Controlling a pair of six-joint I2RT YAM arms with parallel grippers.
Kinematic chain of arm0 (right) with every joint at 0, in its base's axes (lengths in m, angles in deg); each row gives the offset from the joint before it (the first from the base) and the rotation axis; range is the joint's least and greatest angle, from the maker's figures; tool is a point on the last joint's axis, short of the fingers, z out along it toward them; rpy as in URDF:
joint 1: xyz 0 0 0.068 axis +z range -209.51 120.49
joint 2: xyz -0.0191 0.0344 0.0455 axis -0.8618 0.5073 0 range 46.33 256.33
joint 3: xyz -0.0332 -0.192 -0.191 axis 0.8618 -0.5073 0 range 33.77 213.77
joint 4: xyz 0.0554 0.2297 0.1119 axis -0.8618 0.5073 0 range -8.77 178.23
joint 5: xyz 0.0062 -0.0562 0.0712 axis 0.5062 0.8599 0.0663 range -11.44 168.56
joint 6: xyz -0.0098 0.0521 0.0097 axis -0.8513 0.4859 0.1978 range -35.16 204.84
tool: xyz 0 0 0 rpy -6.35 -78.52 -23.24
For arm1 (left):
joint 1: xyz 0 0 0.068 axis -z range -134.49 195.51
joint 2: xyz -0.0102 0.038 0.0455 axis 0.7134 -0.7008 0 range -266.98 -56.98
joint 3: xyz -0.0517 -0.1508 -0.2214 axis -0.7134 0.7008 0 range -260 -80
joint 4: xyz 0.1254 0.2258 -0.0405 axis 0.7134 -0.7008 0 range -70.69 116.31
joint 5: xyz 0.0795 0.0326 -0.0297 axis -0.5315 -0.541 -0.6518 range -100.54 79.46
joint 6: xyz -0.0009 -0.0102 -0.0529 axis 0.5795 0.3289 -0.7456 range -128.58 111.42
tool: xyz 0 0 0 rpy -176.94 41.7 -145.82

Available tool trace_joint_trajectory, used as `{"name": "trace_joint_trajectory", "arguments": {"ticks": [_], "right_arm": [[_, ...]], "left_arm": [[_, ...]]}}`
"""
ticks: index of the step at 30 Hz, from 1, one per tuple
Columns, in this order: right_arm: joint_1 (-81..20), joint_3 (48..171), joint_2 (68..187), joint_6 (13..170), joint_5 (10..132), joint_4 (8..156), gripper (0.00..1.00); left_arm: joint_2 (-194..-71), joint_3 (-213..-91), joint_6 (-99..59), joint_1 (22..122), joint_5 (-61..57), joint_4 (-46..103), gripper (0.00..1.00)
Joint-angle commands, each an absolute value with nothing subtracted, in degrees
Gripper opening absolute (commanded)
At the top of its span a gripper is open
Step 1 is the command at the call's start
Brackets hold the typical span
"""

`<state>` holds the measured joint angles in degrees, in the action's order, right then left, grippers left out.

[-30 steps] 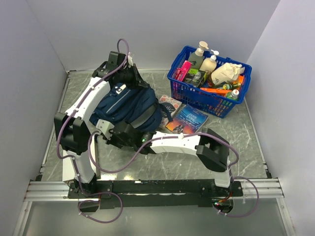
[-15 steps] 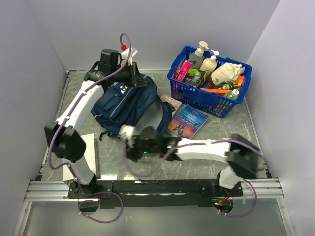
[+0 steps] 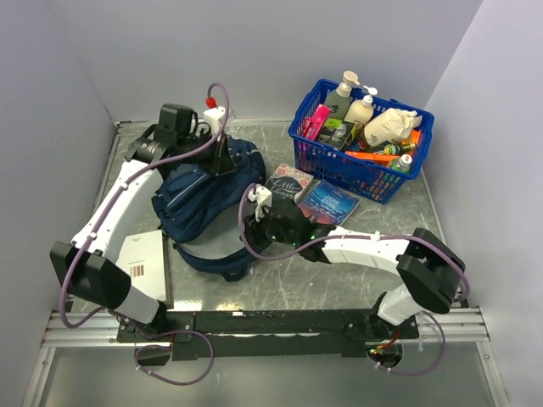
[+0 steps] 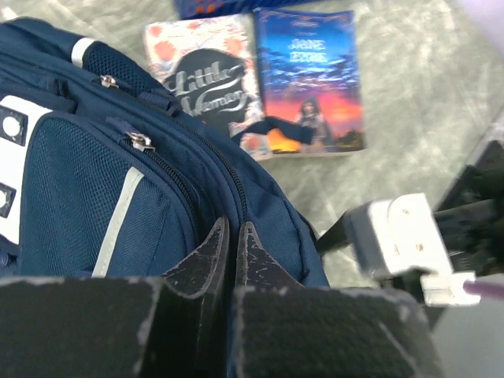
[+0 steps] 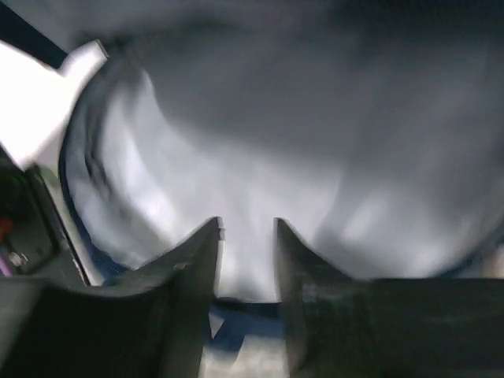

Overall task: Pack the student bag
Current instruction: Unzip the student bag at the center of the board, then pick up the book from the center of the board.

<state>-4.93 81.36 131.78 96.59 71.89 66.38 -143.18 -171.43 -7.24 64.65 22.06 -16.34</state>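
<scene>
On the grey marbled table (image 3: 339,275): the student bag (image 3: 204,203) is laid left of centre, navy, with its zipped front pockets and grey trim turned upward.
Left gripper (image 4: 231,240): it is set at the far upper edge of the bag. Its fingers are pressed almost together on a ridge of navy fabric beside a zip.
Right gripper (image 5: 246,232): it is placed at the near right edge of the bag. Its fingers are kept a narrow gap apart, and nothing is seen between the tips. The surface behind them is blurred and pale.
Little Women book (image 4: 205,83): it is laid flat just right of the bag, with one corner covered by the bag.
Jane Eyre book (image 4: 311,79): it is laid flat, edge to edge with the first book on the side away from the bag. A navy strap is draped across its lower left corner.
Blue plastic basket (image 3: 352,178): it is set at the far right, well apart from the bag, and is filled with pump bottles (image 3: 361,108) and packets.
White box (image 3: 140,263): it is flat, marked with a barcode, and lies near the left front, just beside the bag's near left edge.
</scene>
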Motion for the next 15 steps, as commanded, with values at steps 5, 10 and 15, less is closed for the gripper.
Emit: {"name": "trace_joint_trajectory", "arguments": {"ticks": [5,10,15], "right_arm": [[-10.98,84.40,120.98,110.65,81.90,86.84,1.00],[-20.04,75.09,112.79,118.31,74.28,87.29,1.00],[-28.38,72.00,112.08,126.14,78.38,101.78,0.98]], "left_arm": [[-138.46,-165.87,-4.10,61.51,13.38,-1.55,0.01],[-137.49,-163.32,-4.10,58.97,10.91,1.17,0.01],[-136.26,-161.92,-4.89,57.55,11.52,3.55,0.01]]}}
